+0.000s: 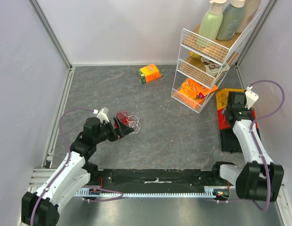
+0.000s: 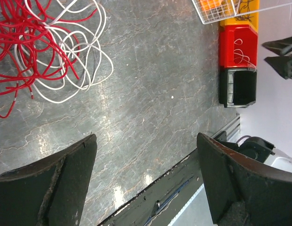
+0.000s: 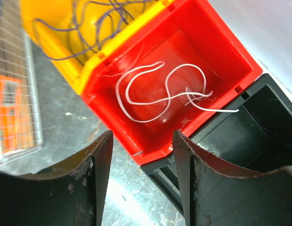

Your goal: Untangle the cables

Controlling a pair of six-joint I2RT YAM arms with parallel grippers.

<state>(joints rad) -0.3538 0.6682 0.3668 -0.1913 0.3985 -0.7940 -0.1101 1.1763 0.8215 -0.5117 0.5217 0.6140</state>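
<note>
Right, the left gripper [image 2: 146,141] is hovering, jaws apart, near the red-and-white cables [image 2: 47,52] lying on the table [image 2: 160,84]. The right gripper [image 3: 142,141] is hanging, jaws apart, over a red bin [image 3: 230,54] holding a white cable [image 3: 170,95].

Top camera looks down from behind; right wrist camera hangs close over the red plastic bin [image 3: 216,52], while the left wrist's sees it distantly [image 2: 228,59].

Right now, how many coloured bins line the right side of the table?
3: yellow bin by the wire rack, red bin in the middle, black bin at the near end. None seems hidden.
</note>
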